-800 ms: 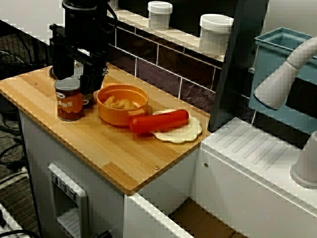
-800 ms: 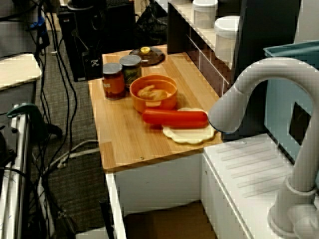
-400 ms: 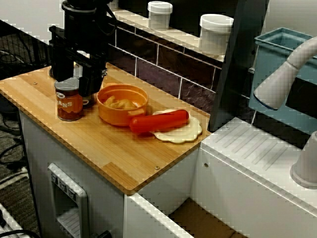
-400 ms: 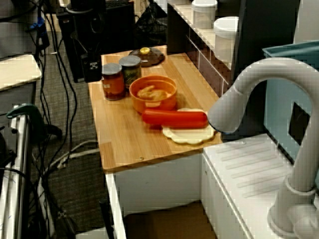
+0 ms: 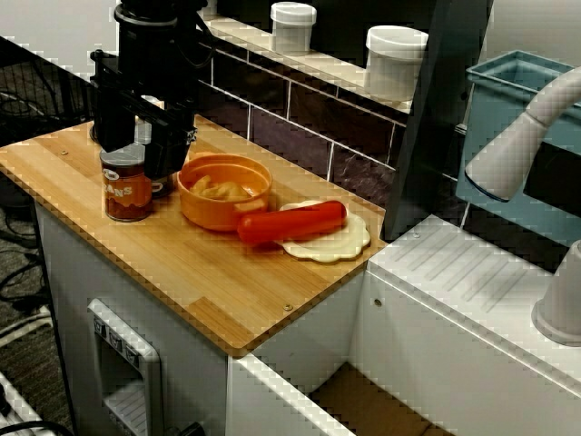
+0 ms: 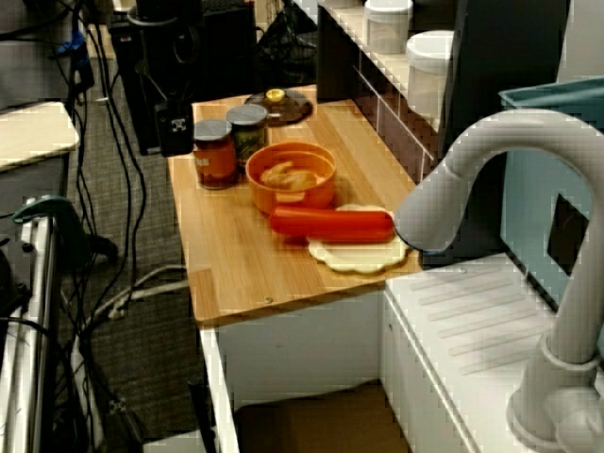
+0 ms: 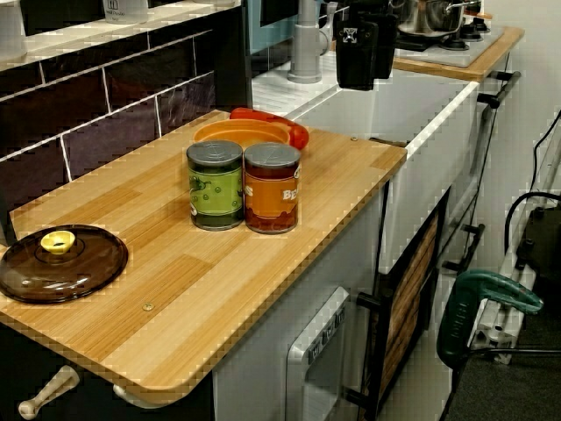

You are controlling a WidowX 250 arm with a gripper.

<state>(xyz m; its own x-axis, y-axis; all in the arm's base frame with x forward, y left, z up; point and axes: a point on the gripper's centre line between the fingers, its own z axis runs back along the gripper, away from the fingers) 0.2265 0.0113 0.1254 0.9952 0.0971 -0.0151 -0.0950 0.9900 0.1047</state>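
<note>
The black gripper (image 5: 139, 147) hangs at the upper left of the front view, just above the two cans. Its fingers stand apart and hold nothing. The red can (image 7: 272, 187) and the green can (image 7: 216, 184) stand upright in the middle of the view along the counter, side by side and touching. In the front view the orange bowl (image 5: 224, 189) is just right of them, and at the centre a sausage (image 5: 290, 222) lies on a plate (image 5: 331, 243). A dark lid (image 7: 60, 261) lies at the lower left of the counter (image 7: 175, 289).
</note>
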